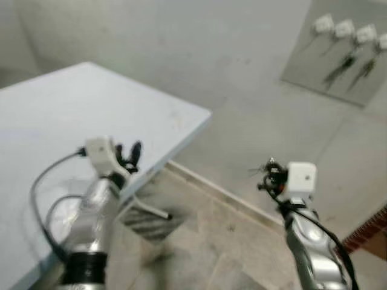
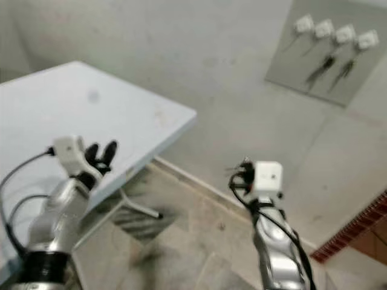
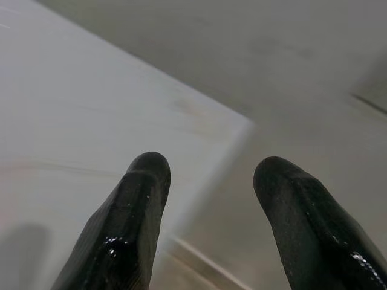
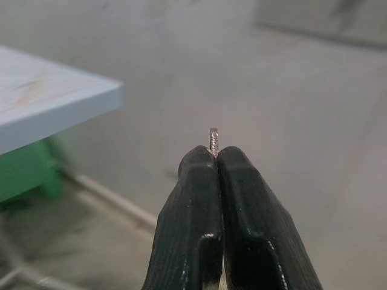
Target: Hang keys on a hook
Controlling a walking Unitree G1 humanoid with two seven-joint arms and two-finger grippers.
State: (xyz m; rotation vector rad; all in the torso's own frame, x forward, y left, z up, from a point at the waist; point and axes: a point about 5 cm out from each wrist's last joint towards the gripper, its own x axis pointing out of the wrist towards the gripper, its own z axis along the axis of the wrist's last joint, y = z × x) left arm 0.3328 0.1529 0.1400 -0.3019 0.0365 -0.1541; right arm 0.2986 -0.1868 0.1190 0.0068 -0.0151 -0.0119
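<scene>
Both silver arms reach up from the bottom of the head views. On the robot's left, the left gripper point(image 1: 130, 156) hangs over the near edge of the pale blue table point(image 1: 72, 109), its two black fingers point(image 3: 136, 217) spread well apart with nothing between them; the left wrist view looks past them onto the tabletop and its corner. Under the table a metal leg point(image 1: 151, 210) stands on the tiled floor point(image 1: 211, 241), and the right wrist view shows something green point(image 4: 27, 169) beneath the tabletop.

Further right, the right gripper point(image 1: 270, 175) is held in open air above the floor, well apart from the table. Its fingers point(image 4: 193, 199) are pressed tightly together, and a thin sliver of metal, the keys point(image 4: 213, 140), pokes out from between their tips; little more of it can be made out.

At the far upper right, on the wall, a grey board point(image 1: 314, 66) carries a row of white hooks point(image 1: 344, 28), with dark bunches point(image 1: 341, 66) hanging from some of them. The right gripper is well short of this board.
</scene>
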